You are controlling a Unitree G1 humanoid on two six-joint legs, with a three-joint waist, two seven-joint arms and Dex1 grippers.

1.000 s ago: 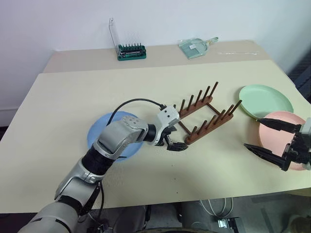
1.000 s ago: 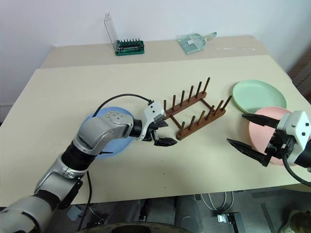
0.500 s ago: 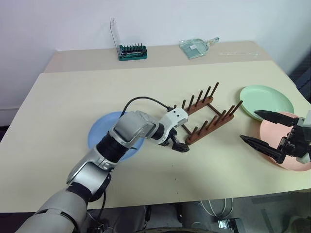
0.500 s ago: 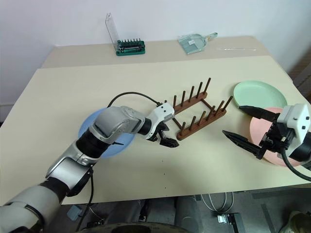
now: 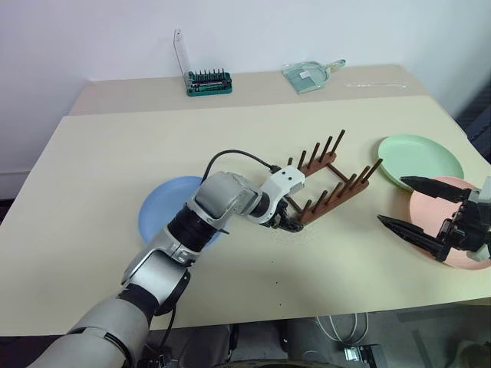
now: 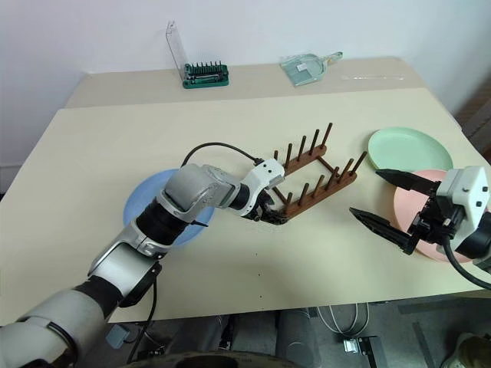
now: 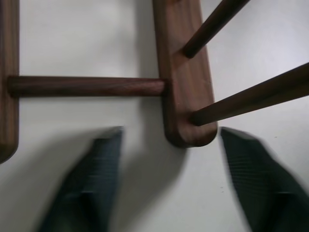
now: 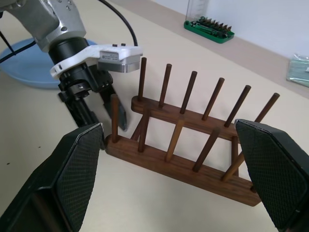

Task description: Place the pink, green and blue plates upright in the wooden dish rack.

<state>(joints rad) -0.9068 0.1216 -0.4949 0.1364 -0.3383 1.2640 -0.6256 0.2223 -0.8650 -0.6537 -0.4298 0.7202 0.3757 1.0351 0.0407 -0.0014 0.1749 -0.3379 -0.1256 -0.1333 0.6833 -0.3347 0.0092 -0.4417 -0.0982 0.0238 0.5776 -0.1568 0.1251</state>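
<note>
1. I have the left gripper (image 7: 166, 181) down at the near-left end of the wooden dish rack (image 5: 326, 188). In the left wrist view its two fingers straddle the rounded end of one base bar, one finger on each side, with table showing between each finger and the wood. Jaws partly apart, not yet touching the bar as far as I can see.
2. The rack stands empty on the table (image 5: 100, 169), its two rows of pegs running diagonally away to the right.
3. Blue plate (image 5: 165, 211) lies flat on the table behind my left forearm, which covers part of it.
4. Green plate (image 5: 420, 159) lies flat at the right side of the table, well apart from the rack.
5. Pink plate (image 6: 414, 201) lies flat just nearer than the green one, the two rims overlapping or touching; I cannot tell which.
6. Right gripper (image 5: 418, 208) hovers over the middle of the pink plate, jaws spread wide, nothing between them. It points toward the rack.
7. A green tray of screwdriver bits (image 5: 208, 82) sits at the far table edge.
</note>
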